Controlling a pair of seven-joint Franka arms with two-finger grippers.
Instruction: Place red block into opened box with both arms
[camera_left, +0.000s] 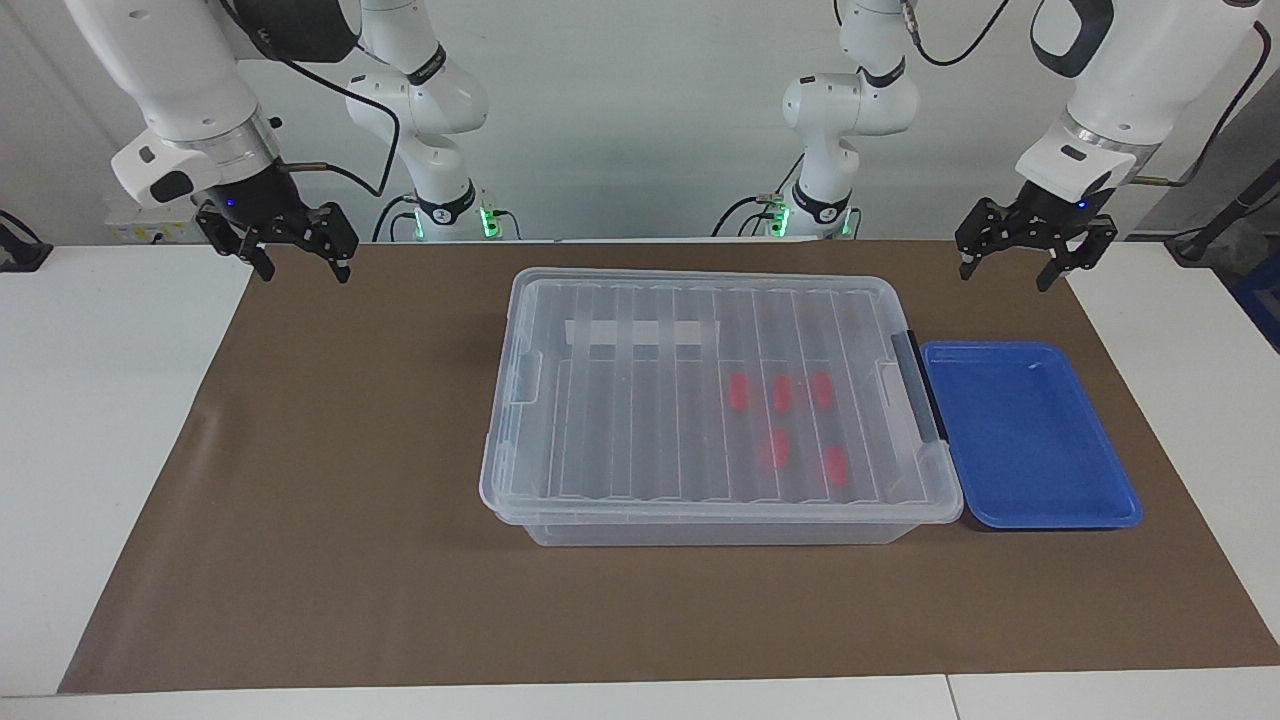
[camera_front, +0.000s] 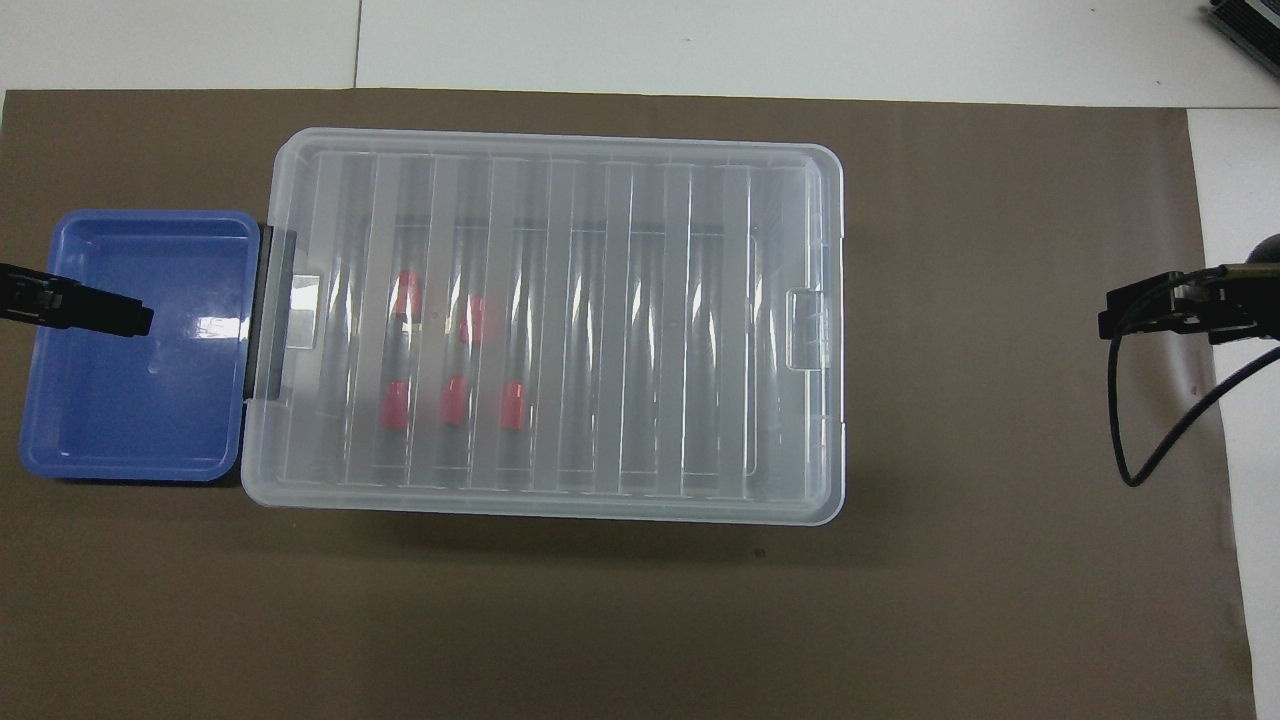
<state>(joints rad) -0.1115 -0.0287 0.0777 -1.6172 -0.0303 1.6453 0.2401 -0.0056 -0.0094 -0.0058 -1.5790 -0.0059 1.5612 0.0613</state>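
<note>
Lid (camera_left: 700, 385) covers the box (camera_left: 720, 530) over five blocks (camera_left: 780, 393), seemingly inside, tray (camera_left: 1030, 435) just beside; left gripper (camera_left: 1030, 270) and right gripper (camera_left: 300, 265) hang spread, empty.

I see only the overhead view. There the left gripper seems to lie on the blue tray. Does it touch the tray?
Observer: No. In the facing view the left gripper hangs high above the blue tray and touches nothing.
Operator: Thank you. Are its jaws open, and does it hold something?
Observer: Its jaws are open and empty. The right gripper is also raised, with open, empty jaws.
</note>
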